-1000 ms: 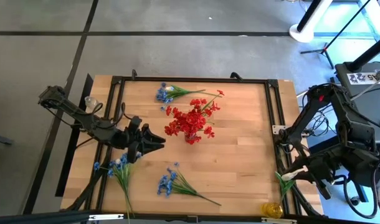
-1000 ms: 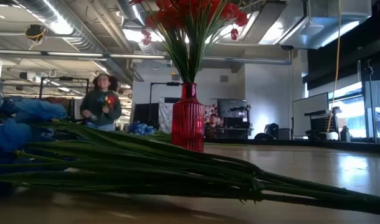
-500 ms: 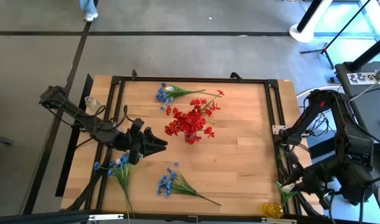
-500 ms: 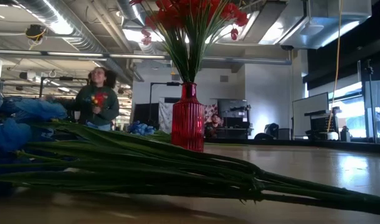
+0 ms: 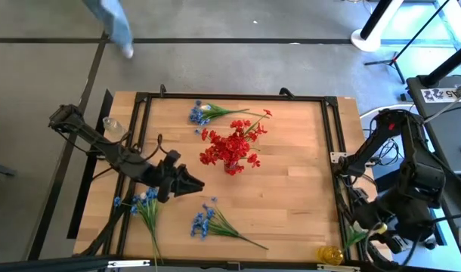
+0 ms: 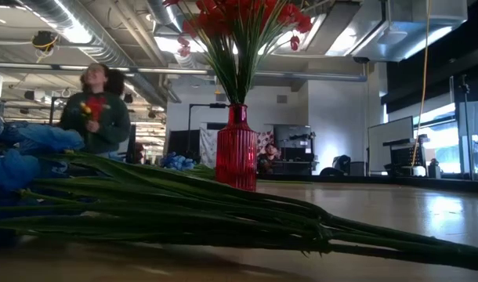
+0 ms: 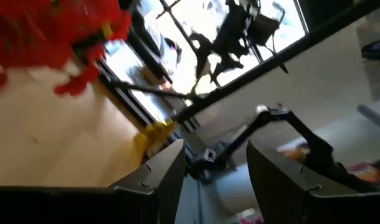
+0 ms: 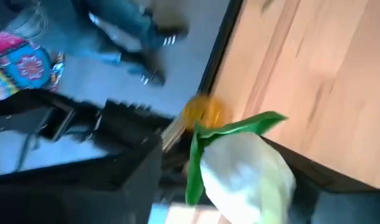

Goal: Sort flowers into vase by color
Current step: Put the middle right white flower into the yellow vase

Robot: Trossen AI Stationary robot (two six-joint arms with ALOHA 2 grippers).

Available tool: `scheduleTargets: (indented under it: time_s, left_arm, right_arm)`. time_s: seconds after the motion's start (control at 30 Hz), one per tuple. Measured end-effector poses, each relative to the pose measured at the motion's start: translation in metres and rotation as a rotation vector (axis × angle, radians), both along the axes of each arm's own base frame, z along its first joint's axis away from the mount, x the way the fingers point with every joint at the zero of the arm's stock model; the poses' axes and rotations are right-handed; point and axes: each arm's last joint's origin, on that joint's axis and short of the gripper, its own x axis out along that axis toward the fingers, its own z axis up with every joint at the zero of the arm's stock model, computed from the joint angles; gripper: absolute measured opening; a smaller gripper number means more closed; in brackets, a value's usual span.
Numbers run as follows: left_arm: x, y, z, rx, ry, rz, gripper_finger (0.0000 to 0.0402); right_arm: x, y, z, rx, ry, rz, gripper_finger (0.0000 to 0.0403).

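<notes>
Red vase [image 5: 233, 167] mid-table, blue flowers [image 5: 206, 221] near front edge

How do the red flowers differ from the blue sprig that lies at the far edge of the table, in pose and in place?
The red flowers stand upright, gathered in a red vase near the middle of the table; the blue sprig lies flat on the wood, outside any vase. The red blooms form one dense, large bunch; the blue sprig is a small, loose cluster. Both have thin green stems and leaves.
</notes>
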Motion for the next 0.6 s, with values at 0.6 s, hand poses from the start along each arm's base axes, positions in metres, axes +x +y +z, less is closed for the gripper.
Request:
scheduleTargets:
  time_s: [0.6]
  left_arm:
    - [-0.037, -0.037, -0.042, -0.541, 0.71, -0.291, 0.0127]
  right_arm:
    - [-0.01, -0.036, 0.017, 0.189, 0.323, -0.303, 0.0305]
